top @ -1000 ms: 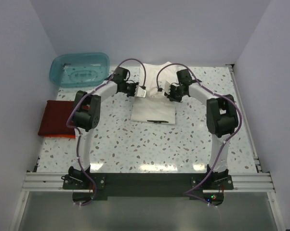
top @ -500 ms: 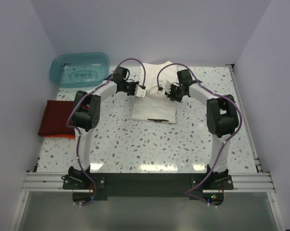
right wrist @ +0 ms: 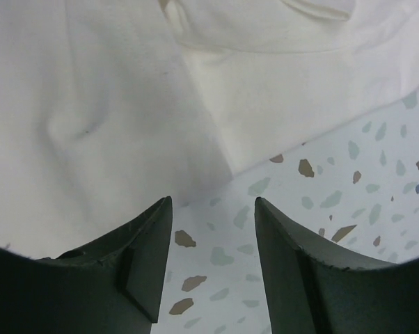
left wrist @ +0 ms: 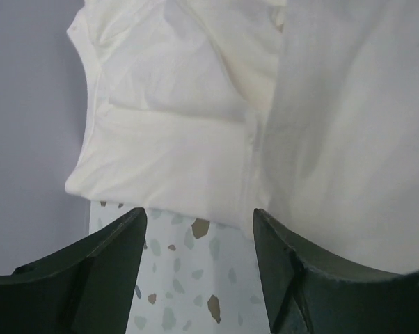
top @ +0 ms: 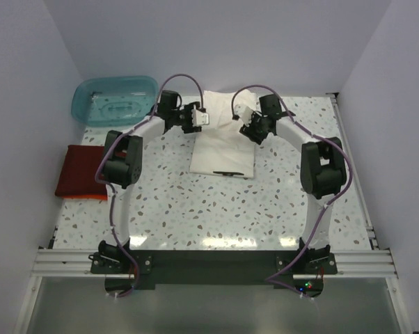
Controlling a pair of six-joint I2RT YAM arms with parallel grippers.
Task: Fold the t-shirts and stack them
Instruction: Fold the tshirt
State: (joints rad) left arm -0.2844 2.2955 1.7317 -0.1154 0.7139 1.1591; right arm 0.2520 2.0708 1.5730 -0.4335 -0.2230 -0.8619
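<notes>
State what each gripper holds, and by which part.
Nothing is held. The left gripper and the right gripper both stand open, with the white t-shirt lying free just ahead of them.

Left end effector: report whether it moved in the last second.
Yes. Left end effector shifted toward the back wall, drawing level with the teal tub.
</notes>
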